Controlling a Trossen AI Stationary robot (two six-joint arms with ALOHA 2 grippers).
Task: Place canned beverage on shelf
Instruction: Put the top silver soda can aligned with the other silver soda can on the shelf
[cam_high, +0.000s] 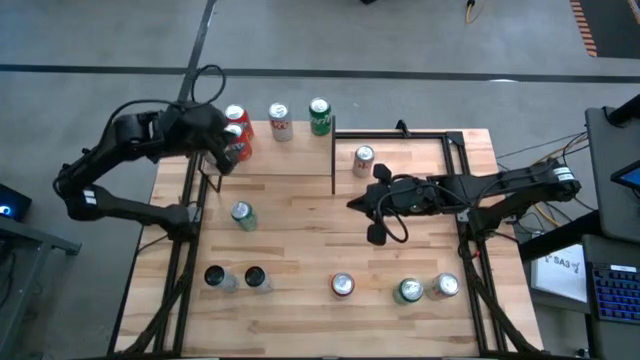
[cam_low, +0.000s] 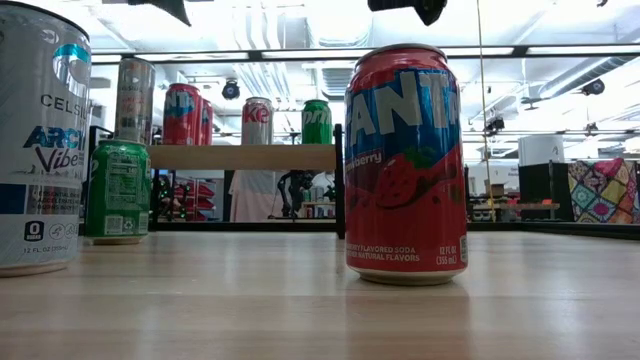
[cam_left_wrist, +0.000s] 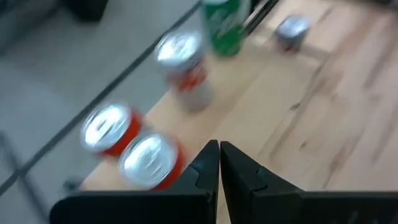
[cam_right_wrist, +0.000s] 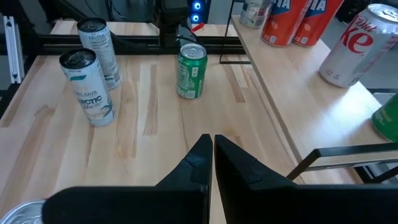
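On the shelf, along the far edge of the desk, stand five cans: a silver can at the left end, two red cans side by side next to it, a silver-and-red can next along, and a green can near the shelf's right end. Just beside the red pair hangs the left gripper, its fingers pressed together and holding nothing. Past the black post at the shelf's right end, a silver can stands on the desk. Near it the right gripper hovers over the middle of the desk, fingers closed and empty. Farther out, a green can on the desk stands alone on the left, two dark-topped cans sit at the near left, and three more cans line the near right.
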